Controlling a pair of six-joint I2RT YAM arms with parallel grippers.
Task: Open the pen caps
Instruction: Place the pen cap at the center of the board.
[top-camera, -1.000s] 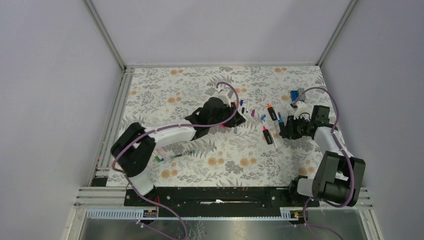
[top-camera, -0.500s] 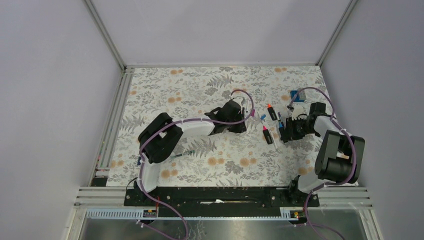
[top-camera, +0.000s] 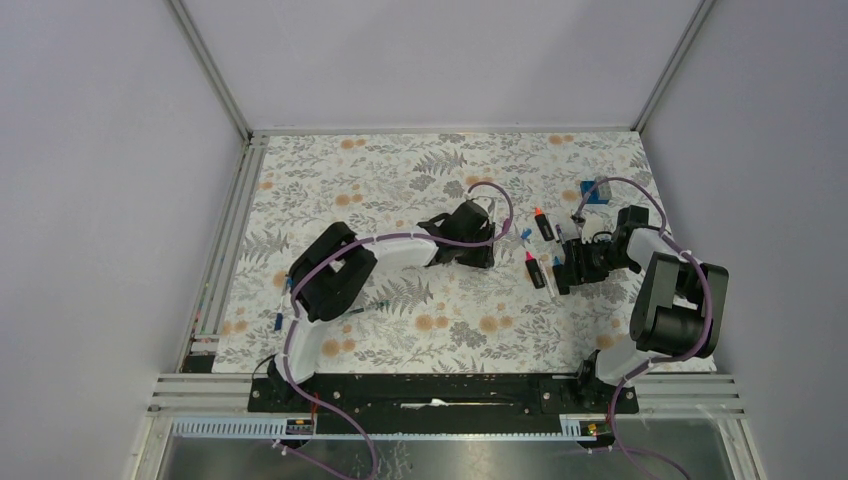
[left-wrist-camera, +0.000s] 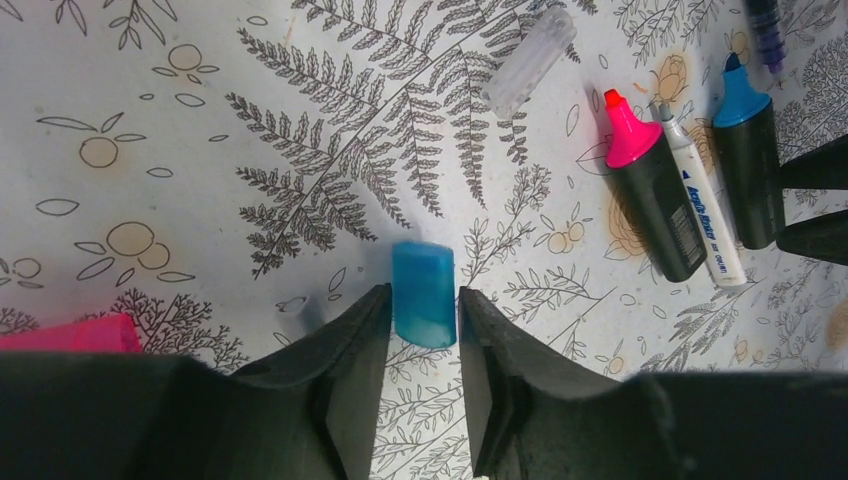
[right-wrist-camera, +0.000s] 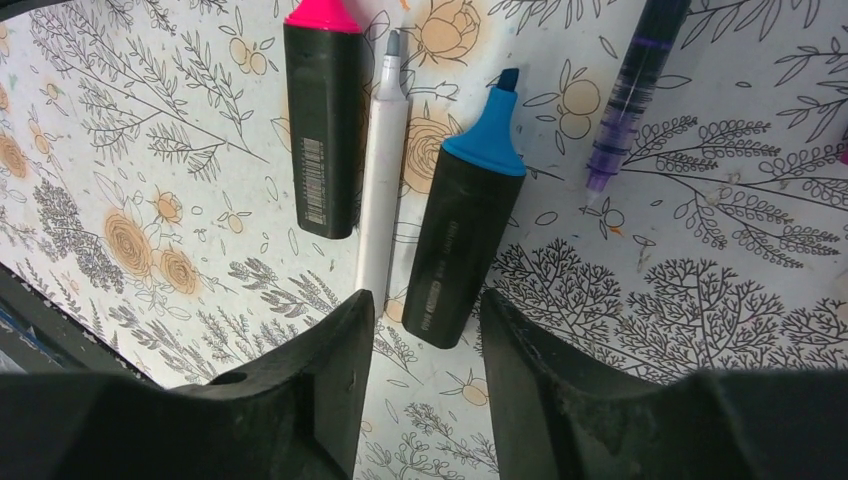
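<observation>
Surface (top-camera: 400, 170): a floral cloth carries the pens, which cluster at the right between the two arms.
Left arm (top-camera: 380, 255): reaches across to the middle of the surface.
Right arm (top-camera: 680, 300): folds in over the pen cluster at the right edge.
Left hand (left-wrist-camera: 425, 297): partly open and low over the cloth. The blue cap (left-wrist-camera: 423, 280) lies flat between the jaws with a sliver of gap on each side, so nothing appears to be gripped.
Right hand (right-wrist-camera: 428, 300): open somewhat wider, straddling the rear end of the blue highlighter (right-wrist-camera: 465, 230) with cloth showing beside the barrel. It holds nothing.
Blue highlighter: on the surface, chisel tip bare.
Pink highlighter (right-wrist-camera: 320, 120): just beside it, tip also bare.
Orange highlighter (top-camera: 541, 224): farther back, too small to tell whether it is capped.
White thin pen (right-wrist-camera: 380, 170): between the two chunky barrels, point exposed.
Purple thin pen (right-wrist-camera: 630, 90): to the right, nib exposed.
Clear cap (left-wrist-camera: 528, 62): loose on the cloth, apart from any pen.
Pink cap (left-wrist-camera: 70, 333): loose at the left hand's side.
Progress: judged well advanced, since every pen seen close up is already open. What remains is the orange highlighter, if capped, and any pens the close views do not reach.
</observation>
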